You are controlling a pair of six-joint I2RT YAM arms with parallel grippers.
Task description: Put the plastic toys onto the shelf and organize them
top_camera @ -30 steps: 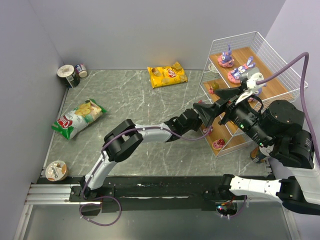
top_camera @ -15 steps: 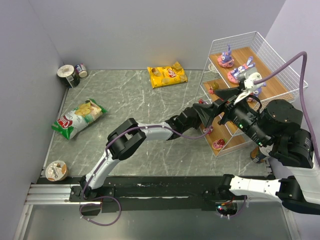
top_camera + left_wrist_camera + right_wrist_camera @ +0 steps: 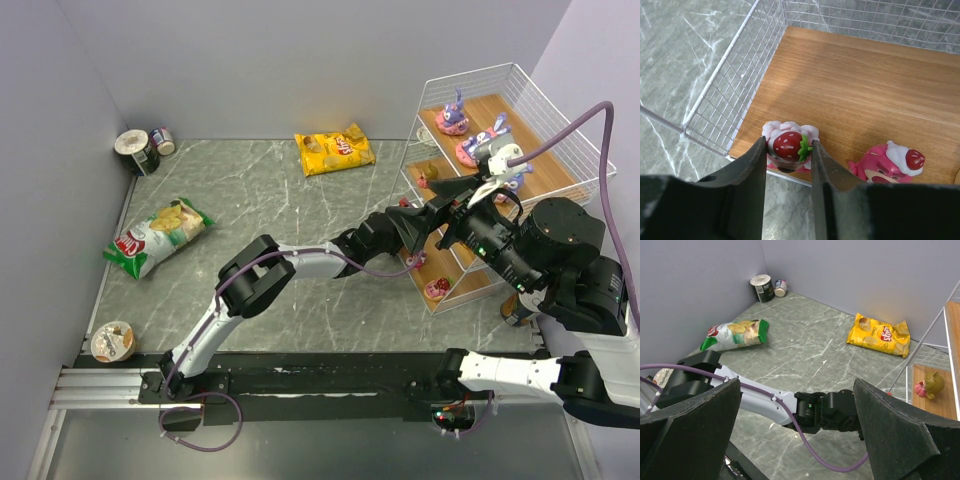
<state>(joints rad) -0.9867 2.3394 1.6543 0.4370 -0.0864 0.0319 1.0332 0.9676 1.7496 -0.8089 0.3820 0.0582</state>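
Note:
My left gripper is shut on a small strawberry-topped pink cake toy, held over the front left corner of a wood board of the shelf. Just to its right, a pink bear toy rests on the same board. From above, the left gripper reaches to the rack's left side. Two purple bunnies sit on the top board. More small toys lie on the lower boards. My right gripper hangs open and empty above the left arm's wrist.
A yellow snack bag lies at the back, a green one at the left. Cans stand in the far left corner and a cup near the front left. An olive and pink toy pair sits on a middle board.
The left arm's elbow has shifted right and its gripper has edged toward the shelf with the cake toy still in it. The right arm has hardly moved.

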